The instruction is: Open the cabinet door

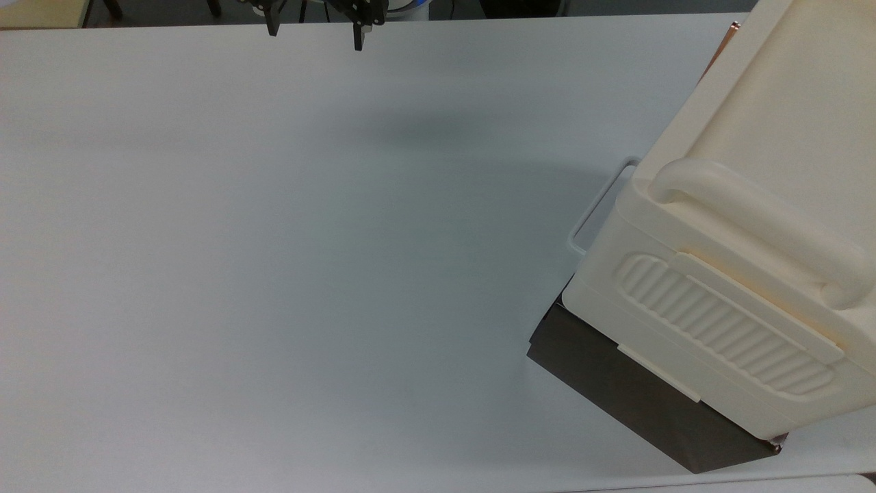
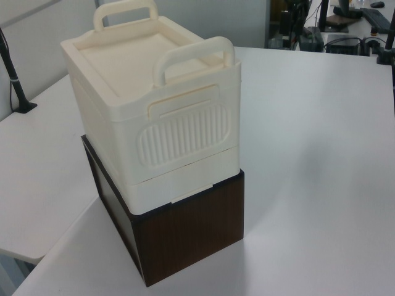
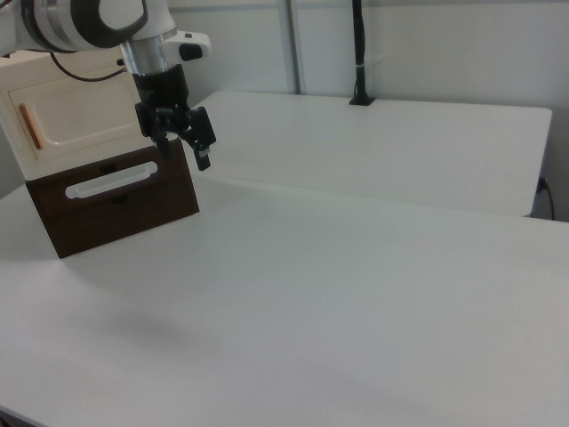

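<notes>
White arm (image 3: 89, 20) with grey joints and a black tool (image 3: 182, 145).

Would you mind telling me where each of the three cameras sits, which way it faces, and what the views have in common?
Top view: overhead, looking down at the table; the gripper shows at its top edge, the cabinet at the top view's right.
Left view: raised, beside the cabinet's ribbed side panel, facing across the table; nothing clearly of the robot shows.
Right view: raised, facing the cabinet door; arm and open gripper in front.
Shared: all three show the cabinet; only the right view shows the door's face.
</notes>
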`<move>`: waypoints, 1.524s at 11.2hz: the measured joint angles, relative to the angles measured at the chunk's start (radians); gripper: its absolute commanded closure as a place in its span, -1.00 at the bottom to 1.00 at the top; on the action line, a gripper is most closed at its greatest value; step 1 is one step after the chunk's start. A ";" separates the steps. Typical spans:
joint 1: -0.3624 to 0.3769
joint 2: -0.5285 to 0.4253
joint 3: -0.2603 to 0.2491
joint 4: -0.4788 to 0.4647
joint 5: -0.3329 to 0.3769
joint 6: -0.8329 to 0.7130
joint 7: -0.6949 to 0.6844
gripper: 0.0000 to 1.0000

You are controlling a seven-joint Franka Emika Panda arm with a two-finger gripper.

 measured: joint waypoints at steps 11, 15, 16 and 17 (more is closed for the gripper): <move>0.317 -0.001 0.024 0.050 0.089 0.075 -0.075 -1.00; 0.470 0.043 0.024 0.079 0.089 0.201 -0.161 -1.00; 0.490 0.061 0.024 0.099 0.089 0.213 -0.221 -0.95; 0.508 0.082 0.024 0.121 0.090 0.221 -0.286 -0.82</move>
